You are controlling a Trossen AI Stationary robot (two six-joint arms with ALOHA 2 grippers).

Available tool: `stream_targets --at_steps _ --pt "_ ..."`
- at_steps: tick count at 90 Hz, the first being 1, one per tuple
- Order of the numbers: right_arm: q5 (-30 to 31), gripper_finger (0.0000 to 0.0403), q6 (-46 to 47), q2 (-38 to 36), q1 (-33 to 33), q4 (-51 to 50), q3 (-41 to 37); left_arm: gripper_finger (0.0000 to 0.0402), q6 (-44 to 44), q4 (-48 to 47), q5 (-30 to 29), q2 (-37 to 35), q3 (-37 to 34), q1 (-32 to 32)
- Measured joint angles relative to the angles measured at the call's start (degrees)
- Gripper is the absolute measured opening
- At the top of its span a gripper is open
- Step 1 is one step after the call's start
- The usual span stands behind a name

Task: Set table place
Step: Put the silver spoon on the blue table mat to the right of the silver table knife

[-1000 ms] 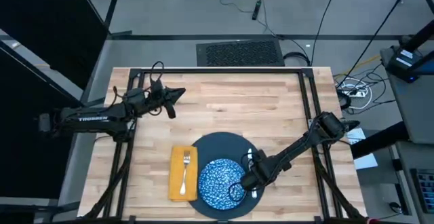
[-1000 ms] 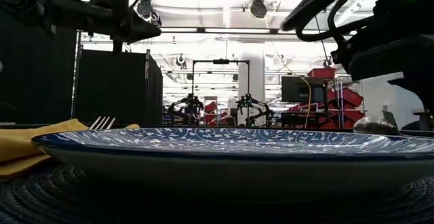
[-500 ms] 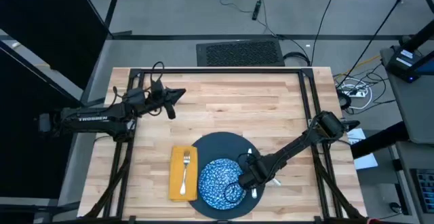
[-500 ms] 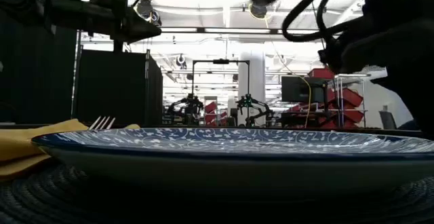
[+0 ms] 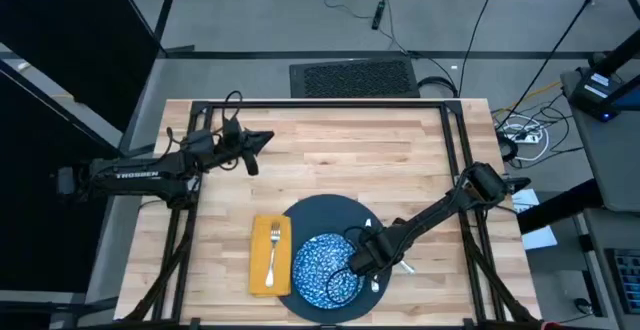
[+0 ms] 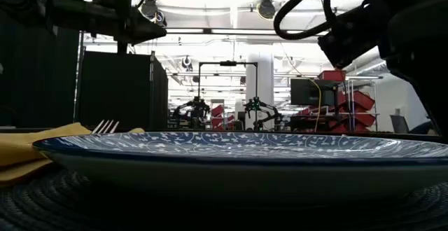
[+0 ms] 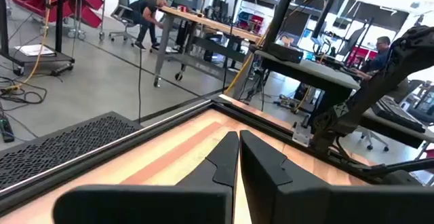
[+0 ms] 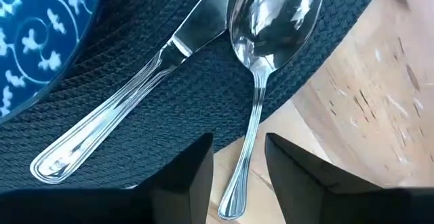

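Observation:
A dark round woven mat (image 5: 325,210) lies near the table's front edge, with a blue-and-white patterned dish (image 5: 318,268) resting on it. Left of the mat a yellow napkin (image 5: 261,262) carries a fork (image 5: 273,250). Right of the dish, a knife (image 8: 135,108) and a spoon (image 8: 271,13) lie side by side on the mat (image 8: 203,81); the spoon's handle (image 8: 254,129) runs off the mat onto the wood. My right gripper (image 5: 352,267) (image 8: 239,149) is open low over them, its fingers on either side of the handle's end. My left gripper (image 5: 262,138) (image 7: 239,156) waits shut at the far left.
The black frame rails (image 5: 330,105) run along the table's far edge and down both sides. Bare wood (image 5: 350,160) spreads between the mat and the far edge. In the low view the dish (image 6: 231,147) fills the foreground, with the napkin (image 6: 28,150) to its left.
My right gripper has moved a little toward the table's left and near edges, closer to the dish's right rim. The spoon has been laid down beside the knife; the knife and my left arm have kept still.

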Motion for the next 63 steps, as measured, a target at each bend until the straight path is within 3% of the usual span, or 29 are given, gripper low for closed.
stream_targets --at_steps 47,63 --pt "0.31 0.0125 -0.48 -0.02 0.32 3.07 -3.1 0.0 -0.02 -0.01 0.02 0.0 0.0 0.0" --pt "0.56 0.0096 -0.48 -0.02 0.34 3.54 -3.1 0.0 -0.02 -0.02 0.02 0.0 0.0 0.0"
